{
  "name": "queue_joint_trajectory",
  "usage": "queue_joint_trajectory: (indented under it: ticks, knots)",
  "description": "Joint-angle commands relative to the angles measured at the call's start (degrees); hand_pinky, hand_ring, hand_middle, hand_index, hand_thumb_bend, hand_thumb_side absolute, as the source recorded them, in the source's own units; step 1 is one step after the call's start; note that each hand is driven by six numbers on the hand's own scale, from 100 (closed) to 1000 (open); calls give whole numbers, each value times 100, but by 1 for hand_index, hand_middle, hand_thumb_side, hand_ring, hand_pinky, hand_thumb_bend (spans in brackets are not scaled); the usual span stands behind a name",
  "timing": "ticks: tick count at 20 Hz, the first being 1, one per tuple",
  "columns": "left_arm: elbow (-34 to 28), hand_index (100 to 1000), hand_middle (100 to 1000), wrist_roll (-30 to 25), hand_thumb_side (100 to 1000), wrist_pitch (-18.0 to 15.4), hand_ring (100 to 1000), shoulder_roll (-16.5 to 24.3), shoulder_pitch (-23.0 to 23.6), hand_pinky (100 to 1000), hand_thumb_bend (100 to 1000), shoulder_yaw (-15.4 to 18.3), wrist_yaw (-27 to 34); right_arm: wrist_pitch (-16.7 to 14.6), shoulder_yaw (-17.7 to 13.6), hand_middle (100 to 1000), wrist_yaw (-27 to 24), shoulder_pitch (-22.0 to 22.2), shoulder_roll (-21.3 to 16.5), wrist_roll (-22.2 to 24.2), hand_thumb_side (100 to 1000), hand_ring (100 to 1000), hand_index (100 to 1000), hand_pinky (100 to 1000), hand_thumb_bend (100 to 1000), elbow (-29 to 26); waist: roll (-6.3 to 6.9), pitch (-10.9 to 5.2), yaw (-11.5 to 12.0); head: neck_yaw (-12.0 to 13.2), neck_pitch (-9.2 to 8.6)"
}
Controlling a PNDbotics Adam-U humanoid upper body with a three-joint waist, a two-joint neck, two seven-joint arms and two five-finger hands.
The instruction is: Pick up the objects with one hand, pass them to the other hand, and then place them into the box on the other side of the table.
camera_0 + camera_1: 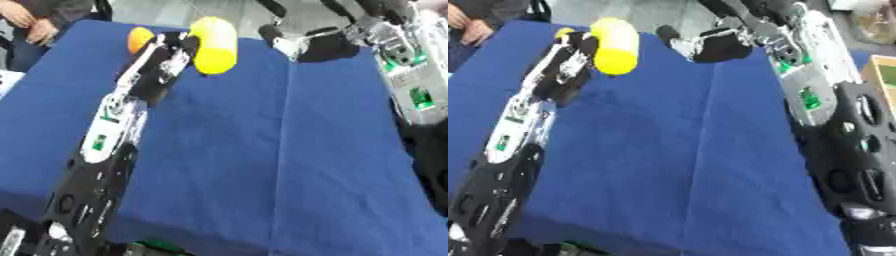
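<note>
Evidently the handover is the step in hand. Seen from the left eye, the left hand (171, 55) reaches far across the blue tablecloth (262, 150), its fingers curled round the near side of a long yellow object (214, 45), which it holds lifted at the far middle of the table. Holding it out toward the centre makes sense, since the other arm has to take it there. Just behind the left hand, at the far left, an orange object (140, 39) peeks out; whether it rests on the cloth or touches the hand I cannot tell. The right hand (293, 42) comes in from the far right, dark fingers pointing left toward the yellow object but apart from it. Those fingers are spread wide, so it is ready to take hold.

From the right eye, the same arrangement shows shifted left: the yellow object sits in the left hand at the far left, with the right hand near it, a gap of cloth between. At the right edge a tan box (881, 75) shows beside the right arm, which I judge to be the destination once the right hand has the object.
</note>
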Motion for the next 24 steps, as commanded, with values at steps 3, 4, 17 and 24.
queue_joint_trajectory:
  ticks: [3,4,17,24]
  knots:
    - [49,426,346,32,397,-70,397,11,-226,751,100,19,175,-71,38,844,-110,-147,31,150,407,890,923,1000,321,-77,-69,-122,-18,17,-11]
    - [73,426,346,55,397,-79,397,8,-245,751,100,30,166,-80,51,844,-157,-142,33,189,407,890,922,1000,322,-91,-69,-122,-22,21,-11]
    - [216,430,350,95,399,-100,402,-61,-395,755,100,30,120,-218,291,837,-761,-90,249,765,380,879,900,1000,308,-2,-49,-111,-46,47,-11]
    - [136,430,351,-73,395,-113,404,-80,-386,758,100,-47,160,-217,275,832,-691,-71,347,742,370,875,864,1000,294,99,-41,-100,-25,63,-11]
